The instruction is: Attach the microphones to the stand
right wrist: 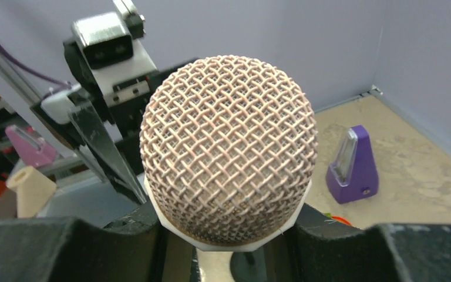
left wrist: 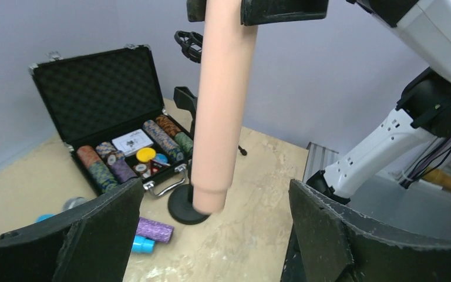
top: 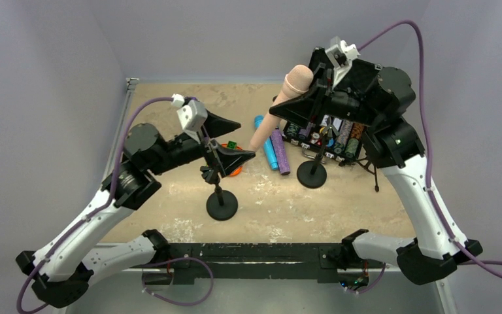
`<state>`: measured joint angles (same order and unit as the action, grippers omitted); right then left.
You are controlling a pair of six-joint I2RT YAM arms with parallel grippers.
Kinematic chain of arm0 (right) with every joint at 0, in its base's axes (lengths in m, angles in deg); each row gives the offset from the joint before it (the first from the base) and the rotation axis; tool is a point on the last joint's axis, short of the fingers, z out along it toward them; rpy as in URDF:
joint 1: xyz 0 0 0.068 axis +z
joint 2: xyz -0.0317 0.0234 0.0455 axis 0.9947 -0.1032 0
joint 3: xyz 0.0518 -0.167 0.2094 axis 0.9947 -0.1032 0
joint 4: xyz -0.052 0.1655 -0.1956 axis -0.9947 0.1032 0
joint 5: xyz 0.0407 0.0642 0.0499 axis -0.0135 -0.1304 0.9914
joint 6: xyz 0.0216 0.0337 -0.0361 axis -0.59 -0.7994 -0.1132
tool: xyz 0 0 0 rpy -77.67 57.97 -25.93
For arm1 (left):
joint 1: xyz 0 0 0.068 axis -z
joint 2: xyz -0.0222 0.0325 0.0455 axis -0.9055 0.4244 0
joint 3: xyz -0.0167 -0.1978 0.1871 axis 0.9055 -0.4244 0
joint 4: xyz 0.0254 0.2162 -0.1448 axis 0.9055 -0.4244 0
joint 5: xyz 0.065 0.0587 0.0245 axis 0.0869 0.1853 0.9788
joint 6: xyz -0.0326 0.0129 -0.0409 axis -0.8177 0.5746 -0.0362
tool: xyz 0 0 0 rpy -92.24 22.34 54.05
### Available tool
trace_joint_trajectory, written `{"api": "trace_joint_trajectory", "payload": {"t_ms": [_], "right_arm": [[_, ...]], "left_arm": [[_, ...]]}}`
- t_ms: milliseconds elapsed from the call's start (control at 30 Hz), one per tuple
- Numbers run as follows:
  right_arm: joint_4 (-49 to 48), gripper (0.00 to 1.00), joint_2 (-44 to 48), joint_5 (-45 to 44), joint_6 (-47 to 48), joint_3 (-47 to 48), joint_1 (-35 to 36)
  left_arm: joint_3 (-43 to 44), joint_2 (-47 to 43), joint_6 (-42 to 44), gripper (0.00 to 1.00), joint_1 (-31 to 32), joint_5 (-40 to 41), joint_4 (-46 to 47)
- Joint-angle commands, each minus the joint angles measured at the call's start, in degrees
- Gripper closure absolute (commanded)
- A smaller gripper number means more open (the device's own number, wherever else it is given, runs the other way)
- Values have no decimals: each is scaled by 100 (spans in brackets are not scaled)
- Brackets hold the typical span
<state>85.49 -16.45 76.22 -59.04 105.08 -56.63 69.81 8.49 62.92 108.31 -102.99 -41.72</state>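
Currently we log the right gripper (top: 302, 99) clamped on the pink-beige microphone (top: 271, 123) just under its mesh head, holding it in the air over the far half of the desk. Attitude is tilted, with the head up toward the far edge and the handle end down toward the desk centre.

Left gripper (top: 236, 139): fingers spread wide, gripping nothing. In the left wrist view the pink handle hangs between the two fingers. We see no contact.

The light blue microphone (top: 266, 147) and the glittery purple microphone (top: 280, 152) lie side by side on the desk near its centre, pointing lengthwise toward the far edge.

The near stand (top: 222, 204) sits left of centre toward the near edge, under the left gripper. The far stand (top: 312, 174) sits right of centre, just in front of the open poker chip case (top: 330, 134).

The purple metronome (right wrist: 352, 167) shows in the right wrist view only. It stands upright on the desk near a wall.
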Motion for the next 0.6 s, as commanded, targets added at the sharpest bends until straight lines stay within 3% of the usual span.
{"api": "trace_joint_trajectory", "payload": {"t_ms": [0, 100, 300, 567], "right_arm": [[217, 100, 402, 962, 1382, 159, -293], [526, 100, 498, 1474, 2047, -6, -389], [1471, 100, 548, 1552, 3578, -118, -395], [2260, 100, 521, 1797, 4578, -243, -384]], "left_arm": [[692, -604, 1148, 2, -67, 43, -1494], [984, -766, 1590, 2, -79, 103, -2489], [971, -1339, 2556, 1, -79, 775, -3892], [-68, -2550, 2609, 1, -79, 1645, -4112]]}}
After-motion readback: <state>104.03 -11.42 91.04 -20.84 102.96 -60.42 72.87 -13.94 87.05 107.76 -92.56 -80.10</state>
